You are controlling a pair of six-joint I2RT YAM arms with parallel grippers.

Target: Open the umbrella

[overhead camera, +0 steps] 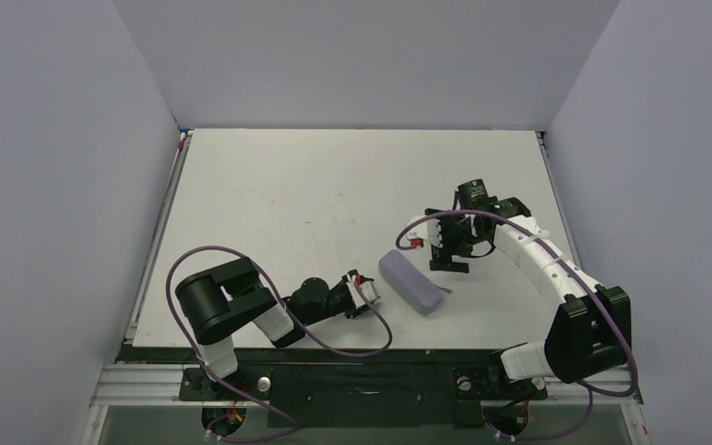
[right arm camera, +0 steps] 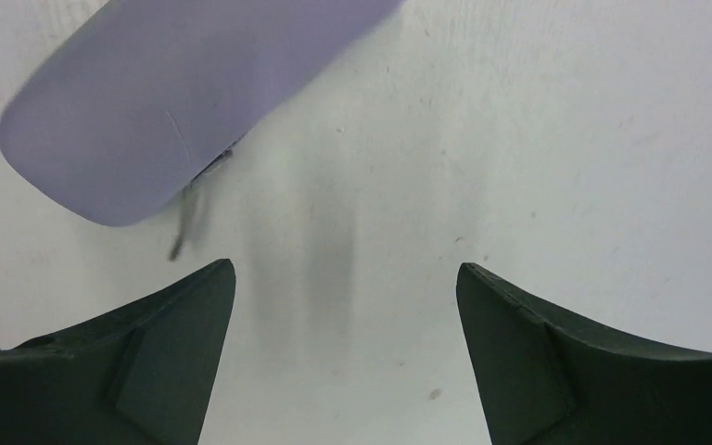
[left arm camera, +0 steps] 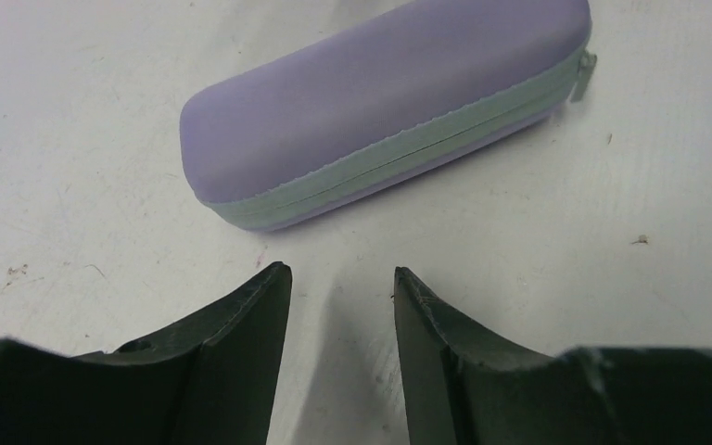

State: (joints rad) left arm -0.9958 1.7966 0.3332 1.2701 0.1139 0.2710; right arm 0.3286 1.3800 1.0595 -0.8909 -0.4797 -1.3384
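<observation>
Left gripper (overhead camera: 368,292) low on the table (overhead camera: 287,185), jaws narrowly parted, nothing between them. You won't find the umbrella in any view. All that shows is a closed lavender case (overhead camera: 411,282), and my guess is the umbrella is zipped inside it. The case lies mid-table between the two arms, long axis running from far-left to near-right in the overhead view. Its left end sits just ahead of the left gripper, apart from it. The right gripper (overhead camera: 450,264) hangs just beyond its right end, jaws spread wide and empty. Both are near; I'd call the right one better placed, since the zipper pull (right arm camera: 185,218) is at that end. The left wrist view shows you the long side of the case (left arm camera: 380,102), its zipper seam shut and the pull (left arm camera: 582,74) at the far end. The right wrist view shows only the rounded end of the case (right arm camera: 176,93), up and left of the open gap, so you're off-centre.
</observation>
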